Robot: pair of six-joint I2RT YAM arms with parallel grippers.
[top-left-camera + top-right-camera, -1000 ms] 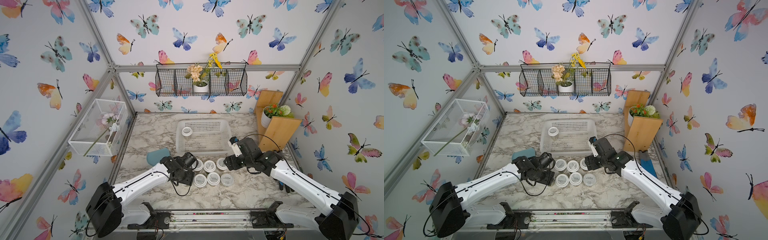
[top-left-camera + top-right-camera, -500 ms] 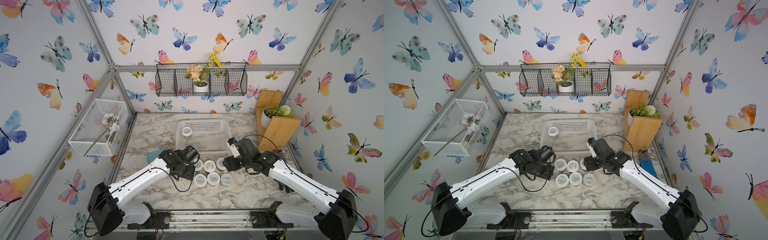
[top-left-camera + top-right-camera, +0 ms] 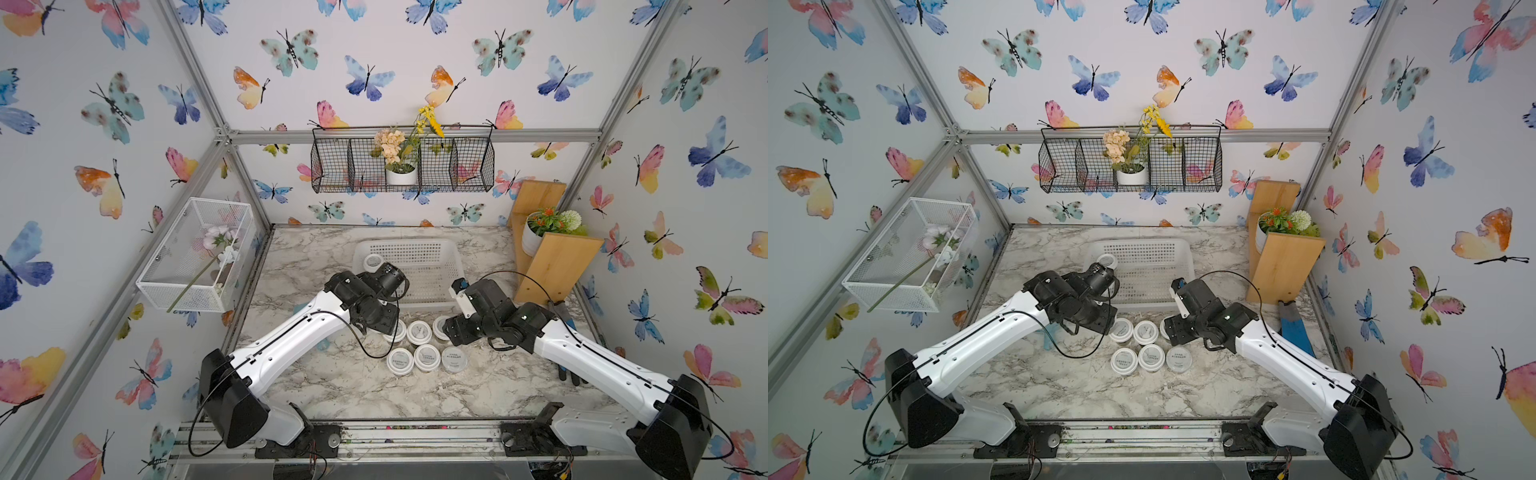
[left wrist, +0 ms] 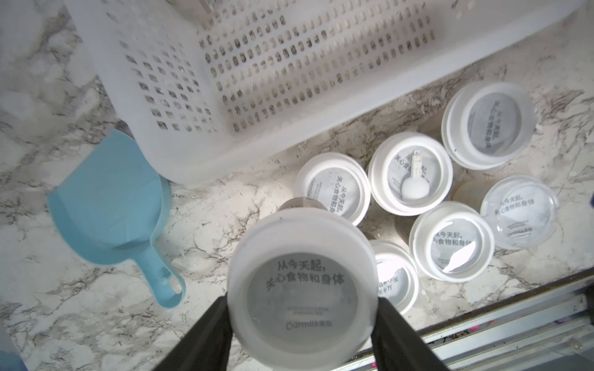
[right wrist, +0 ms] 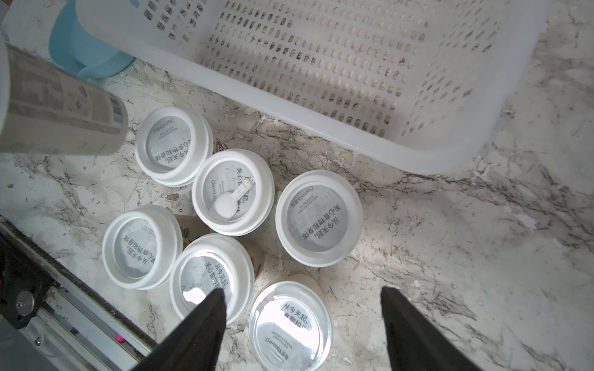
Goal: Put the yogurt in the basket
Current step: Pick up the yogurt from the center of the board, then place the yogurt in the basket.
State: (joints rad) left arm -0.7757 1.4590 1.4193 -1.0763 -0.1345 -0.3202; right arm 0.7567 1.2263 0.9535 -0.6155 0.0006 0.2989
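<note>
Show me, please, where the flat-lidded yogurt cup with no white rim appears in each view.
In a top view: the flat-lidded cup ends the near row, on the side of the right arm.
In a top view: same place.
Left wrist: at the cluster's outer edge, away from the held cup.
Right wrist: framed by the open right gripper.
Shared landmark: the white basket.

Marble table (image 3: 332, 386) bears white basket (image 3: 409, 242), six yogurt cups (image 3: 419, 332) and blue scoop (image 4: 106, 205).

Blue scoop (image 4: 106, 205) partly behind basket (image 4: 321, 125)
</note>
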